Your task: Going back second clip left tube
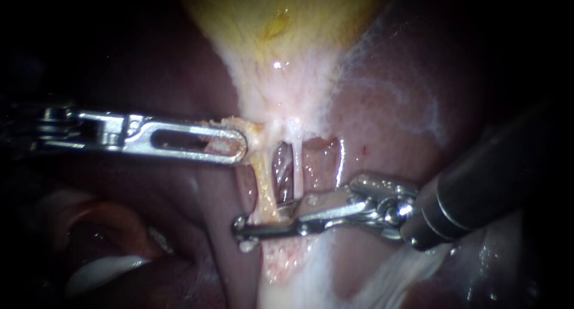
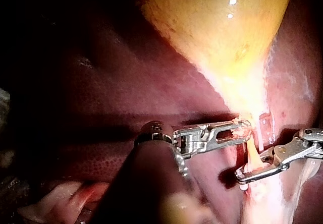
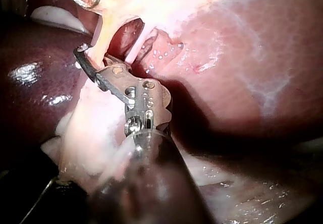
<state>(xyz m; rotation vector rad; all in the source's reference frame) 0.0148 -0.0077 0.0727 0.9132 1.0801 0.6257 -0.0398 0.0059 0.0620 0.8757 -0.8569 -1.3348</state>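
Observation:
The yellow gallbladder (image 1: pixel 281 22) narrows to a pale neck, from which two tubes run down. My left instrument (image 1: pixel 230 146) comes in from the left, its slotted jaws shut on pale tissue at the neck, beside the top of the left tube (image 1: pixel 263 186). The thinner white right tube (image 1: pixel 297 168) hangs just beside that one. My right instrument (image 1: pixel 254 225) reaches in from the right with its jaws open around the lower end of the left tube; the tube covers part of the upper jaw. A small white bead (image 1: pixel 246 246) sits under the jaw tips. I make out no clip clearly.
Dark red liver (image 1: pixel 418 106) surrounds the tubes on both sides. Whitish fatty tissue (image 1: pixel 287 267) spreads below the right instrument's jaws. Its dark shaft (image 1: pixel 478 183) crosses the lower right. Pale folds (image 1: pixel 101 270) lie at the lower left.

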